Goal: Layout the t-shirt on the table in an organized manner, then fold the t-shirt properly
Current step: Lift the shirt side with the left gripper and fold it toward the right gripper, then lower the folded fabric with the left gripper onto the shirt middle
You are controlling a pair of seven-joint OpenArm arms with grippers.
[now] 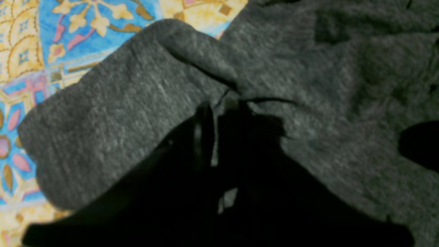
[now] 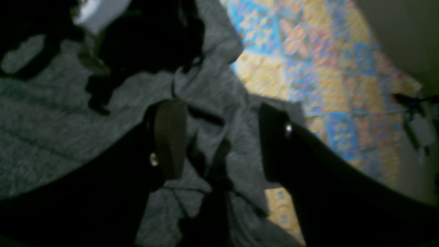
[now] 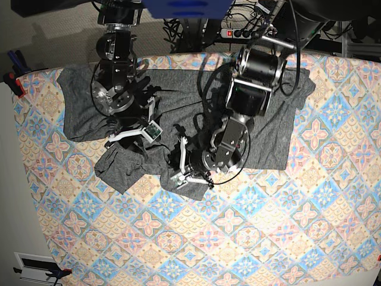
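One-handed, pinches t-shirt [image 1: 113, 120] fabric in left gripper [image 1: 223, 111], likely for straightening; holds right gripper [image 2: 221, 137] spread, ungripping.

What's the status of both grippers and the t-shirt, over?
Left gripper closed on t-shirt. Right gripper open above the fabric. T-shirt creased, unfolded; both arms block part of the base view.

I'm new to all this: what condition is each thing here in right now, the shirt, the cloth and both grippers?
T-shirt: spread out but rumpled, not folded.
Patterned cloth: lying flat under the shirt.
Left gripper: closed on a pinch of shirt fabric.
Right gripper: open, above the shirt.
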